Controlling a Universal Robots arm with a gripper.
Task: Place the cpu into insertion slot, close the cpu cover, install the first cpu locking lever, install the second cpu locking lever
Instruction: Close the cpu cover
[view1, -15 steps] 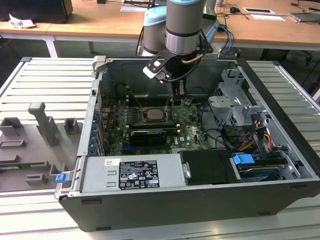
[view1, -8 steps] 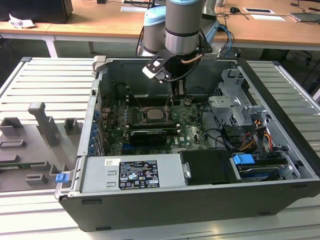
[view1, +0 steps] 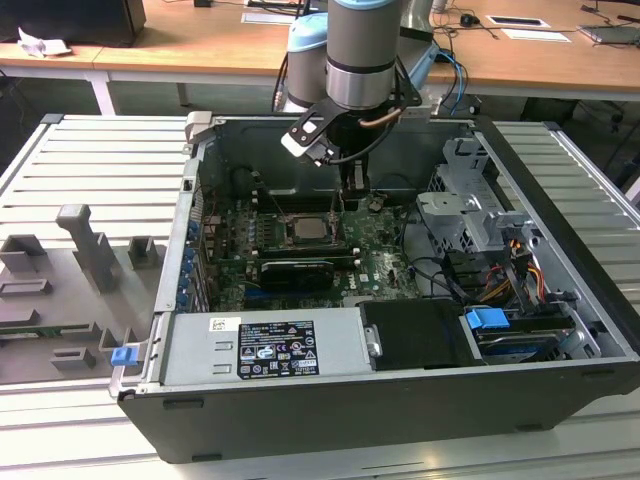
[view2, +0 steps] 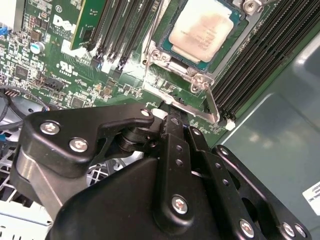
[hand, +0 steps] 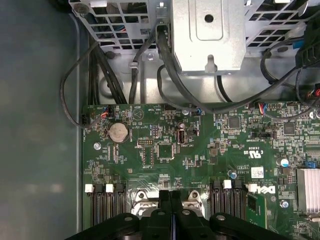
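The cpu (view2: 202, 27), a pale silver square, lies flat in the insertion slot (view1: 305, 232) on the green motherboard. The cpu cover (view2: 159, 54), a silvery frame with a window, stands raised on its hinge at the socket's side. A thin silvery locking lever (view2: 212, 102) runs along the socket's edge, and the raised cover's edge crosses just beyond my fingertips. My gripper (view2: 175, 116) hangs low beside the socket, its black fingers (hand: 166, 200) pressed together with their tips at that edge. I cannot tell whether they touch it. In the exterior view my gripper (view1: 345, 205) is at the socket's far right corner.
Long black memory slots (view2: 250, 55) flank the socket. A metal drive cage (hand: 207, 35) with black cables (hand: 165, 65) stands next to the board. The power supply (view1: 265, 350) fills the case's near side. Grey fixtures (view1: 85, 250) stand on the table at the exterior view's left.
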